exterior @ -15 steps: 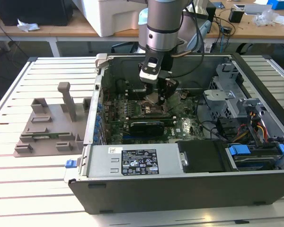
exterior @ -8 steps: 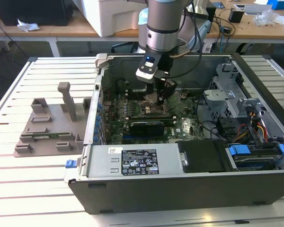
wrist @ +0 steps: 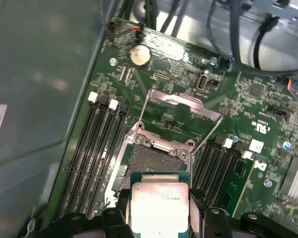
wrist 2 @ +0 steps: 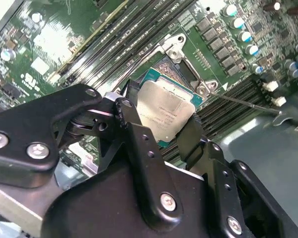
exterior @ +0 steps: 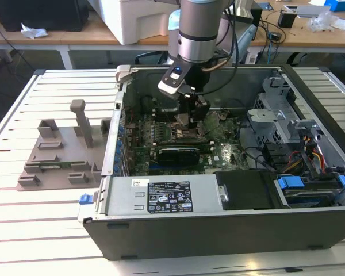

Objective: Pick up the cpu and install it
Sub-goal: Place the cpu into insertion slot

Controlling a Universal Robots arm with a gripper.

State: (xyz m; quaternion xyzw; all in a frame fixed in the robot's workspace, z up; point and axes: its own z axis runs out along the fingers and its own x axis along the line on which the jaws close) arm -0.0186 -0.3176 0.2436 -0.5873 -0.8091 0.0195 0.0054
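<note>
The cpu (wrist 2: 167, 110), a pale silver square with a teal-edged rim, sits between my black fingers (wrist 2: 130, 111); my gripper (wrist 2: 161, 119) is shut on it. In the first wrist view the cpu (wrist: 159, 204) is just over the near part of the open socket (wrist: 150, 162), whose dark contact field shows beyond it. The socket's metal load plate (wrist: 181, 105) is swung back and open. In the exterior view my gripper (exterior: 191, 118) reaches down inside the computer case (exterior: 218, 230), above the middle of the green motherboard (exterior: 218, 158).
Memory slots (wrist: 92, 148) flank the socket on both sides. A long black expansion card (exterior: 178, 154) lies just in front of the socket. A drive cage (exterior: 276, 123) and cables fill the case's right side. A grey fixture (exterior: 63, 152) with posts stands on the slatted table at the exterior view's left.
</note>
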